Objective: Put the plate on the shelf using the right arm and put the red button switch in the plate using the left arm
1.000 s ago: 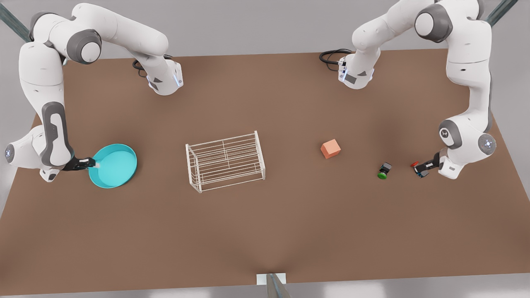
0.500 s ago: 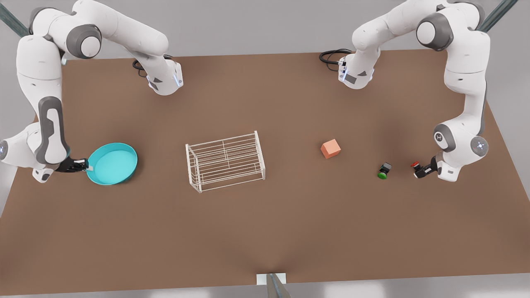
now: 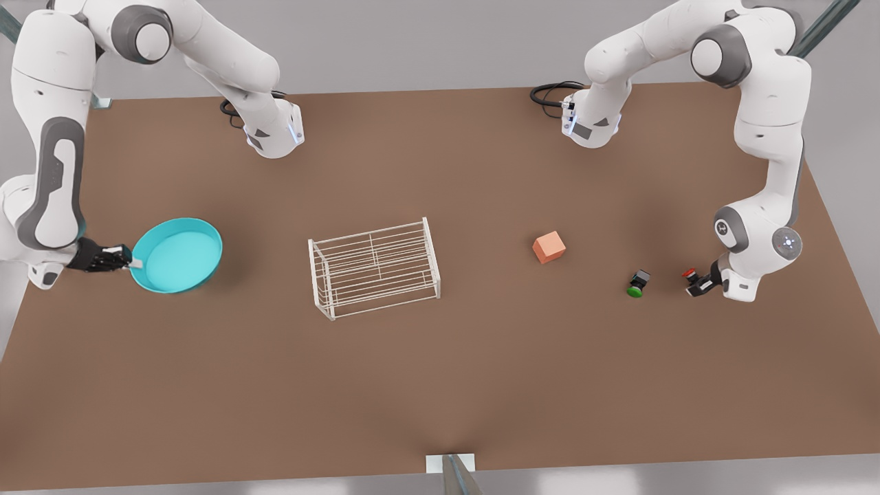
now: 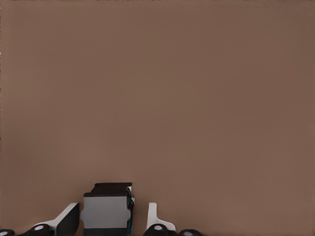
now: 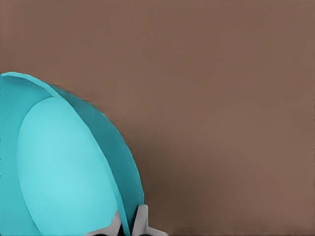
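At nine o'clock on the brown table (image 3: 440,385), the right arm (image 3: 48,137) hangs steeply down from its high shoulder, forearm near vertical, and its right gripper (image 3: 129,260) is closed on the rim of the plate (image 3: 177,256), one finger inside the rim and one outside it in the right wrist view; the turquoise dish (image 5: 64,167) is tilted and holds nothing. Across at three o'clock the left arm (image 3: 763,137) bends down in the same way, and the left gripper (image 3: 696,284) is open around the black body of the red button switch (image 3: 689,275), its red cap pointing toward the centre. Just beside it at nine o'clock lies the green button switch (image 3: 636,283), with the orange cube (image 3: 548,247) farther that way. Centred between the arms stands the shelf (image 3: 375,267), its wire top bare, with open tabletop all round it and toward six o'clock.
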Controlling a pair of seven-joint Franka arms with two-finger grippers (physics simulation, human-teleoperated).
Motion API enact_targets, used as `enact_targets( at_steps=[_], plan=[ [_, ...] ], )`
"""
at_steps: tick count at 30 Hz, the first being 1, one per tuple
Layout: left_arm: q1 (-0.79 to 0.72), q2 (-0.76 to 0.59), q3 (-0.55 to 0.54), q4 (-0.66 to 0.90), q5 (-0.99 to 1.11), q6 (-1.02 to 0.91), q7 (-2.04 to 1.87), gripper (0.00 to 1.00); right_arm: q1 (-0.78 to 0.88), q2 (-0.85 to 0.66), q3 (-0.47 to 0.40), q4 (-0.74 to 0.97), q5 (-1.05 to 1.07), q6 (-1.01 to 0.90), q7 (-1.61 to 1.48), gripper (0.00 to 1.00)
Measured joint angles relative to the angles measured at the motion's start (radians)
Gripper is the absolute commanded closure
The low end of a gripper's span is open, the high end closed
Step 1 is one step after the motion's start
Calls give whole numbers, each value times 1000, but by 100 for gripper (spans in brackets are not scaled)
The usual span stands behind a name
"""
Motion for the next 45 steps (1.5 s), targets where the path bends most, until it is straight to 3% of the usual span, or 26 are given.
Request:
enact_targets(
  at_steps=[9,12,14,23,32,43,44,45],
  plan=[
    [0,13,0,1,4,15,-29,33,44,-187,-5,0,-18,-187,49,85],
    [0,14,0,1,10,18,-41,61,99,-209,-8,3,-18,-226,80,85],
    [0,14,0,1,17,20,-53,69,163,-212,-9,15,-16,-242,110,85],
    [1,-73,-6,9,29,-15,-103,70,431,-206,6,37,12,-237,310,84],
    [-7,-208,-271,173,30,-320,-253,70,656,-115,8,133,63,-168,568,84],
    [-270,-231,-381,340,26,-641,-555,70,839,-19,23,155,83,6,893,83],
    [-306,-231,-381,355,24,-662,-588,70,842,-16,23,154,83,20,917,81],
    [-338,-230,-382,365,22,-680,-622,70,844,-14,24,154,81,32,941,0]
  ],
)
